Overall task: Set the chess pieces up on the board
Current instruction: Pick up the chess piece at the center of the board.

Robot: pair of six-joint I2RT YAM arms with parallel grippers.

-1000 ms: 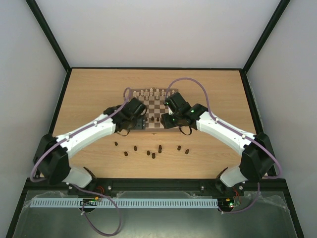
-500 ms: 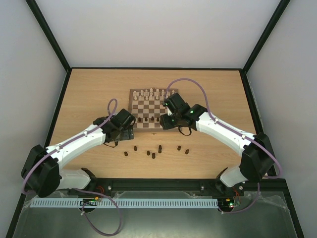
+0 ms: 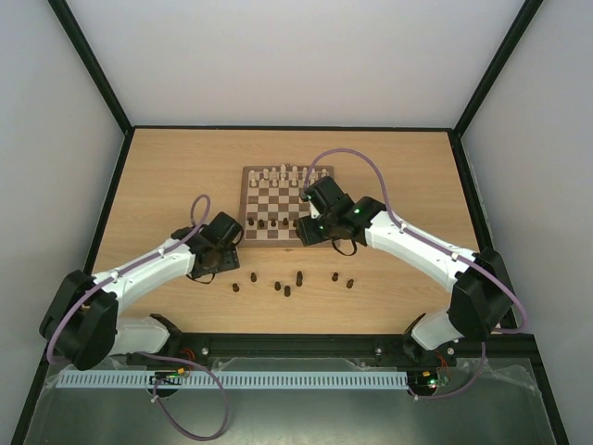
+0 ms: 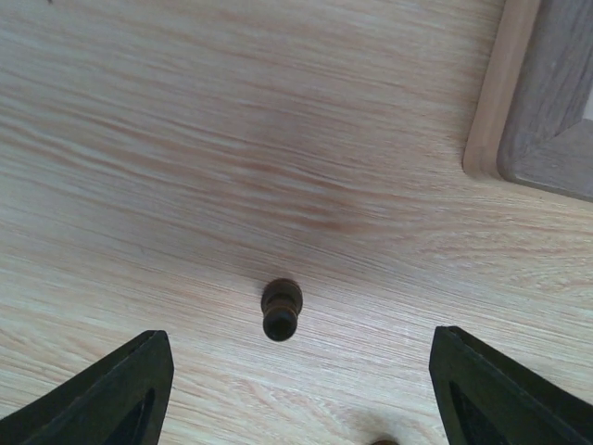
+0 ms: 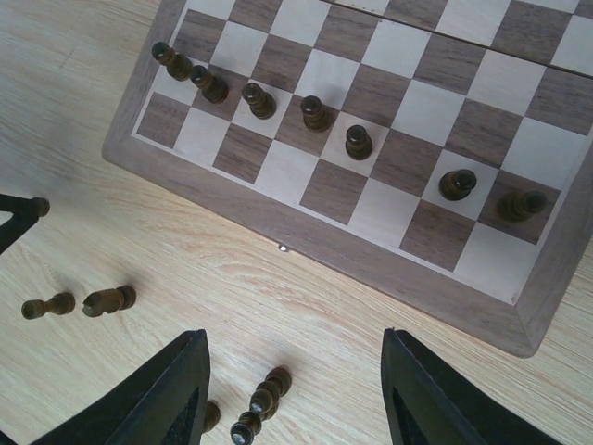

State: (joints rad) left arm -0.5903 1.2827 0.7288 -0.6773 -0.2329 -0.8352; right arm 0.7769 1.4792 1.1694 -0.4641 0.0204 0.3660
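Light wooden tabletop, enclosed by pale walls and black frame posts, carries a square wooden chessboard with dark brown and cream checkered squares and a brown border, lying at mid-table. Cream-white chessmen stand along its far side. Tiny dark brown wooden chessmen are found in two places. The right wrist view shows seven of these chessmen upright in a line on the second row from the chessboard's near border. The overhead view shows loose chessmen scattered on the bare table between the board and the arm bases, all standing upright. The left gripper is over the table just off the board's near left corner, its jaws wide apart. In its own wrist view the left gripper shows both fingertips at the lower edge. A single dark chessman stands on the tabletop just ahead of the gap, touching neither finger, and the board's corner is at upper right. The right gripper hangs over the board's near edge. In its wrist view the right gripper also has its fingers apart, above the strip of table beside the border.
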